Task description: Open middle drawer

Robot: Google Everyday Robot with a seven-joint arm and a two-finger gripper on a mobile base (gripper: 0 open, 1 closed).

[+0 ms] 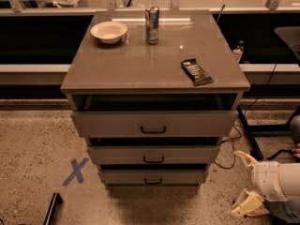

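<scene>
The middle drawer is the second of three grey-tan drawers in a cabinet, with a small black bar handle at its centre. Its front stands a little behind the top drawer, which is pulled out slightly, and a little ahead of the bottom drawer. My gripper is low at the right, beside the cabinet's lower right corner and apart from it. Its cream fingers are spread wide and hold nothing.
On the cabinet top stand a white bowl, a drink can and a dark snack bar. A blue tape X marks the floor at the left. Cables and a black stand leg lie right of the cabinet.
</scene>
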